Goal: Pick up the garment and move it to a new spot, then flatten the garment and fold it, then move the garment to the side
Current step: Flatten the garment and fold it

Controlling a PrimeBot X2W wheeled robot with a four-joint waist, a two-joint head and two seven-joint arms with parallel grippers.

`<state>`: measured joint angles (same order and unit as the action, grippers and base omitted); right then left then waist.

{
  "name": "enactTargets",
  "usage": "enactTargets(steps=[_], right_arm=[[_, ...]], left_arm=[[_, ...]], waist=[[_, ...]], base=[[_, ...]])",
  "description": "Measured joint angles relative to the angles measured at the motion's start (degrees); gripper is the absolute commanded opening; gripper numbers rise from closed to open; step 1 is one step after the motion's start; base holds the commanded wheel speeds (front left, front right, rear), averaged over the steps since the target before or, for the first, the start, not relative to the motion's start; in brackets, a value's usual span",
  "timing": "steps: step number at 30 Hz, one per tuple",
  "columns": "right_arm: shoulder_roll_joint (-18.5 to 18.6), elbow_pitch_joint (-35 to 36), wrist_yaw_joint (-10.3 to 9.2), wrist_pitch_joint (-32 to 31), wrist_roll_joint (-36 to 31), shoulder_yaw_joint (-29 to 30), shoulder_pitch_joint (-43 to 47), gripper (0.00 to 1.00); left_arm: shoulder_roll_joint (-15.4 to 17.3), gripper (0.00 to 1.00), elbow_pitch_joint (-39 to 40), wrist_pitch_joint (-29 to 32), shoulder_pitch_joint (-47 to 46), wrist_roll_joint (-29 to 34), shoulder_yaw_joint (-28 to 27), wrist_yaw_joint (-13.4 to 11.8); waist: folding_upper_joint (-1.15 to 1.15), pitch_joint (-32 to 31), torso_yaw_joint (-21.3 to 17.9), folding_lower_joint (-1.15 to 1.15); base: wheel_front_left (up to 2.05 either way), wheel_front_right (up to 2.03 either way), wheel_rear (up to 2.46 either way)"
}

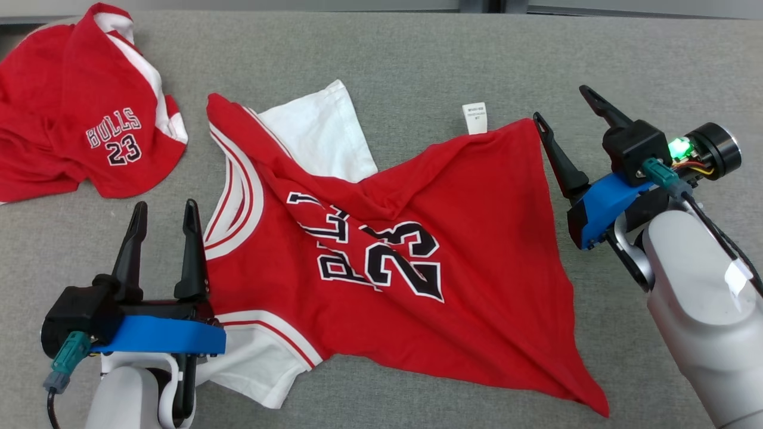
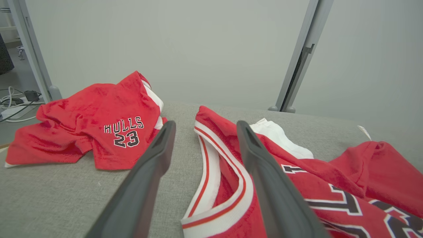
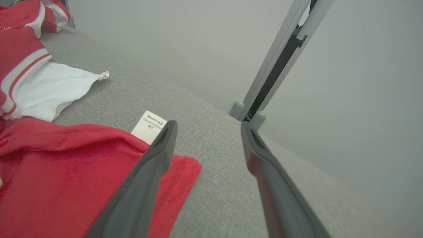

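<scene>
Red jersey-style shirt with white sleeves and a black 23 [image 1: 381, 250], sprawled rumpled mid-table on the grey fabric tabletop [image 1: 417, 53]. Nearest, left gripper [image 1: 166, 205] spread wide and empty, poised at the striped white neckline [image 1: 238, 202]. Further right, right gripper [image 1: 561, 102] likewise gaping, holding nothing, one finger just beside the red hem corner [image 1: 524, 128] by the white care tag [image 1: 475, 117]. Far left, crumpled red Bulls garment with white stripes [image 1: 89, 119], apart. Looks like flattening time: calls for pinching neckline and hem corner, then drawing apart to smooth the diagonal ridge.

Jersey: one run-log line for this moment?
garment: red jersey spread, wrinkled | left hand open, by collar | right hand open, at hem corner | held: nothing
</scene>
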<state>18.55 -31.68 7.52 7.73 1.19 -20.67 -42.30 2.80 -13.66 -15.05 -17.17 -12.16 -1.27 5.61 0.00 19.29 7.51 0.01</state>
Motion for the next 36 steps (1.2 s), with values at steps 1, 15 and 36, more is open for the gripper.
enactTargets(steps=[1, 15, 36], right_arm=[[-0.08, -1.81, 0.00, -0.04, 0.04, -0.18, -0.96, 1.00], [-0.75, -22.94, -0.01, -1.19, 3.19, -4.26, -9.43, 1.00], [6.12, -32.11, 0.03, 3.90, 7.31, -4.91, -22.97, 0.00]], left_arm=[[0.00, 1.00, -0.02, 0.01, -0.15, -0.20, 0.16, -0.13], [0.00, 1.00, -0.24, 0.00, -1.69, -2.12, 1.93, -0.92], [0.00, 1.00, -0.18, 0.00, -2.59, -2.34, 2.25, -1.14]], waist=[[0.00, 0.36, 0.52, 0.00], [0.00, 4.22, 4.89, 0.00], [0.00, 4.77, 3.66, 0.00]], base=[[0.00, 0.00, 0.00], [0.00, 0.00, 0.00], [0.00, 0.00, 0.00]])
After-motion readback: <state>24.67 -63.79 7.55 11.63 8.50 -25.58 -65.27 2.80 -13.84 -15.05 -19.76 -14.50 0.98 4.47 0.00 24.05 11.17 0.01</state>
